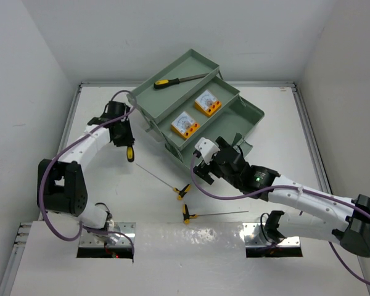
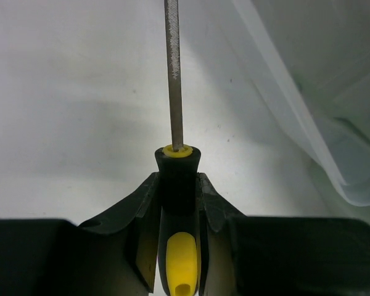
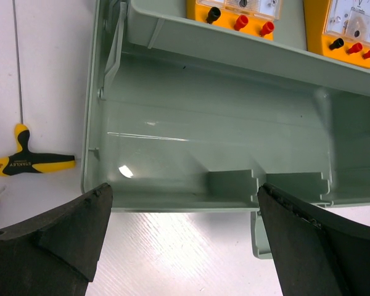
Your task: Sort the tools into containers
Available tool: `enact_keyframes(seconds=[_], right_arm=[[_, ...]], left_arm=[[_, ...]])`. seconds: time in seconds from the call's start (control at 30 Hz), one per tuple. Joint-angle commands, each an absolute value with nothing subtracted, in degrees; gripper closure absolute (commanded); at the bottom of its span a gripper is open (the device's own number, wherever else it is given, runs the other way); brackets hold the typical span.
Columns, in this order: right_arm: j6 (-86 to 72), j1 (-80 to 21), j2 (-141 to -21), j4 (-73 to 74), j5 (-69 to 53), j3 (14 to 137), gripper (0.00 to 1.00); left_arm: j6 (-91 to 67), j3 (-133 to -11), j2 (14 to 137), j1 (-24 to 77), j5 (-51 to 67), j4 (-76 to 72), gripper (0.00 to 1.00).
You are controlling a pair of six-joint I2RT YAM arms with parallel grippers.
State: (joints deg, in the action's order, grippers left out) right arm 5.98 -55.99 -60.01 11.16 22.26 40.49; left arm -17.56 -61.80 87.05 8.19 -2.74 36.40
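Observation:
The sage-green toolbox [image 1: 250,114] stands open at the back with stepped trays. A yellow-black handled tool [image 1: 172,81] lies in the top tray. Two orange meters [image 1: 208,103] [image 1: 185,124] lie in the middle tray. My left gripper [image 1: 124,139] is shut on a yellow-black handled tool [image 1: 129,152] left of the box; in the left wrist view the jaws [image 2: 179,185] clamp the handle and the rough shaft [image 2: 174,74] points away. My right gripper [image 1: 200,165] is open and empty at the box's near edge, facing the lowest tray [image 3: 234,129]. Two T-handle keys [image 1: 182,191] [image 1: 186,213] lie on the table.
The translucent lid [image 2: 327,117] hangs to the right of the held tool's shaft. One T-handle key [image 3: 24,163] lies just left of the box's corner. White walls enclose the table on three sides.

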Motion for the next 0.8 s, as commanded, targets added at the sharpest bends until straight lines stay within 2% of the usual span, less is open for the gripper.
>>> enact_keyframes(seconds=[0.0,0.17,0.47,0.53,0.67,0.77], right_arm=[[6.4,-55.8,-59.1,8.7,22.0,40.0,0.01],[6.6,-55.9,-59.2,8.7,21.6,39.9,0.01],[6.6,-55.9,-58.9,9.1,21.0,39.7,0.01],[6.6,-55.9,-58.6,9.1,21.0,39.4,0.01],[6.8,-55.9,-58.4,8.9,21.1,38.8,0.01],[6.7,-55.8,-58.5,8.3,21.0,38.6,0.01]], left_arm=[[-14.8,-64.9,83.4,6.9,-5.4,31.0,1.0],[-13.1,-67.0,84.5,5.2,-8.3,30.0,1.0],[-7.1,-69.9,82.1,1.3,-12.9,19.6,1.0],[-3.5,-71.7,81.2,0.6,-9.2,16.8,1.0],[3.8,-77.6,78.5,1.0,8.5,10.0,1.0],[11.0,-83.5,81.0,8.5,9.3,10.2,1.0]])
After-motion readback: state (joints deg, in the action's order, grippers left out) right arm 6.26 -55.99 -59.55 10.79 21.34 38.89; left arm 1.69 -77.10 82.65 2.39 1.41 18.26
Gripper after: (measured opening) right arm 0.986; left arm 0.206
